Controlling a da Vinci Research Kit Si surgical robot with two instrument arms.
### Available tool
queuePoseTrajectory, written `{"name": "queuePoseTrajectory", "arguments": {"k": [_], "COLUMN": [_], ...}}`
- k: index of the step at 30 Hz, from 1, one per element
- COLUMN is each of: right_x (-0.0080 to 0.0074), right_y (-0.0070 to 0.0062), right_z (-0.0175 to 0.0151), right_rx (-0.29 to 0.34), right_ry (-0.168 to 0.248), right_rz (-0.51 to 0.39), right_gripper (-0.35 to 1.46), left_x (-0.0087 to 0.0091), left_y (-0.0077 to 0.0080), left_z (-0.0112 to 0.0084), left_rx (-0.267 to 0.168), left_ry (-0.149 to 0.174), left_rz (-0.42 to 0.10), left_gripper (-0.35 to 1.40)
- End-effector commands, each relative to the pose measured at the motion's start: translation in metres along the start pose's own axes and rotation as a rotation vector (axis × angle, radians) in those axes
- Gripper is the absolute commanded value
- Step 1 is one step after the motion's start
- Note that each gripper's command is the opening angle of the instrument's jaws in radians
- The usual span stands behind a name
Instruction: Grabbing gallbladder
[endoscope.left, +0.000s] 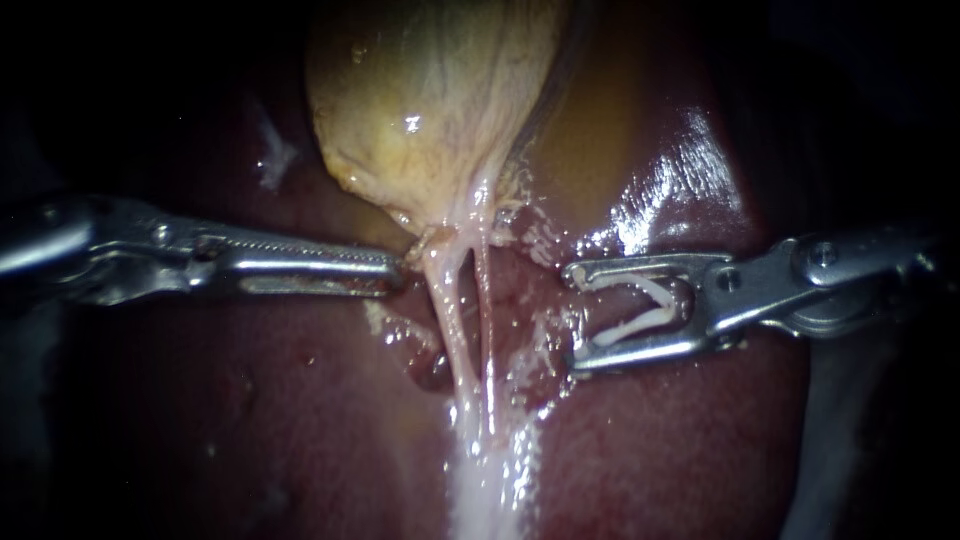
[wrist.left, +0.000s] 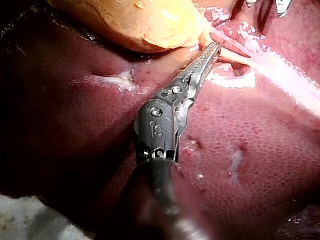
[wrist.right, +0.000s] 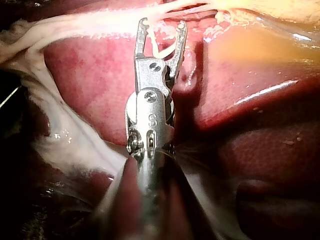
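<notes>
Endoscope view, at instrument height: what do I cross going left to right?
left instrument → pale tubes below the gallbladder → bare liver → right instrument, holding a white clip

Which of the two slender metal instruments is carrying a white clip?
The right instrument: a white V-shaped clip sits between its spread jaws, touching both. The left instrument has toothed jaws lying together, holding nothing.
</notes>
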Motion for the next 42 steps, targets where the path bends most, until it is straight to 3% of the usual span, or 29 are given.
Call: {"name": "queuePoseTrajectory", "arguments": {"k": [1,14,16,19,24,33,42], "right_x": [0.0,0.0,0.0,0.0,0.0,0.0,0.0], "right_y": [0.0,0.0,0.0,0.0,0.0,0.0,0.0], "right_z": [0.0,0.0,0.0,0.0,0.0,0.0,0.0], "right_rx": [0.0,0.0,0.0,0.0,0.0,0.0,0.0], "right_ry": [0.0,0.0,0.0,0.0,0.0,0.0,0.0], "right_rz": [0.0,0.0,0.0,0.0,0.0,0.0,0.0], "right_gripper": [0.38,0.38,0.37,0.37,0.37,0.38,0.38], "left_x": [0.0,0.0001,0.0001,0.0002,0.0003,0.0004,0.0008], "left_y": [0.0,0.0,0.0,0.0,0.0001,0.0,-0.0002], "left_z": [0.0,0.0,-0.0001,-0.0001,-0.0002,0.0003,0.0023], "left_rx": [0.0,0.005,0.011,0.011,0.014,0.022,0.031], "left_ry": [0.0,0.001,0.002,0.002,0.003,0.004,0.006], "left_rz": [0.0,0.005,0.005,0.011,0.01,0.01,0.007], "left_gripper": [-0.35,-0.35,-0.13,0.05,0.22,0.31,0.31]}}
